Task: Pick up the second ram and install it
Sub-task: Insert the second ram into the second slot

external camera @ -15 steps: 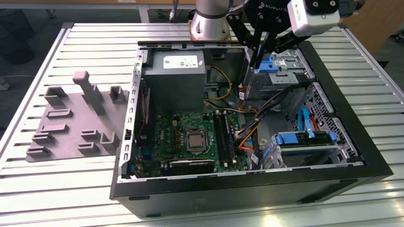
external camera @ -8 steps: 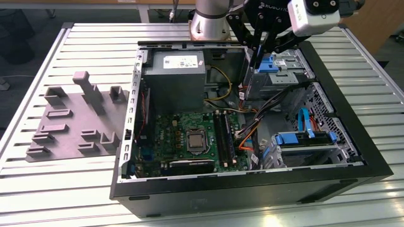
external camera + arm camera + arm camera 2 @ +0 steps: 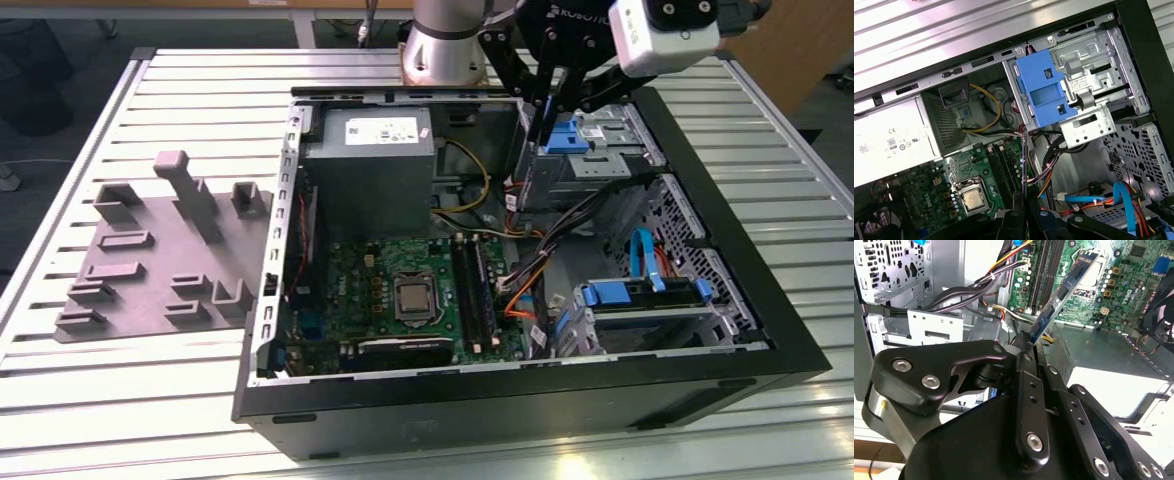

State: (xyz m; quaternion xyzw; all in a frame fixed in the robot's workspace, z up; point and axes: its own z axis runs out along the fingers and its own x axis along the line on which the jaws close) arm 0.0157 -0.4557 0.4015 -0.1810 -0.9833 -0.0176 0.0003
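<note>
Jaws of the gripper [image 3: 1035, 342] are closed on the second ram [image 3: 1066, 282], clamping one end of the blue stick; the free end projects toward the motherboard [image 3: 1094, 285] inside the open computer case [image 3: 747, 300]; in the exterior view the gripper [image 3: 541, 110] hangs above the far side of the case, between the power supply [image 3: 380, 140] and the blue drive clip [image 3: 563, 135]; the ram is clear of the black slot rails [image 3: 474, 290]; the case rests on the slatted tabletop [image 3: 200, 90]; a grey fixture plate [image 3: 160, 260] lies at the exterior view's left.
</note>
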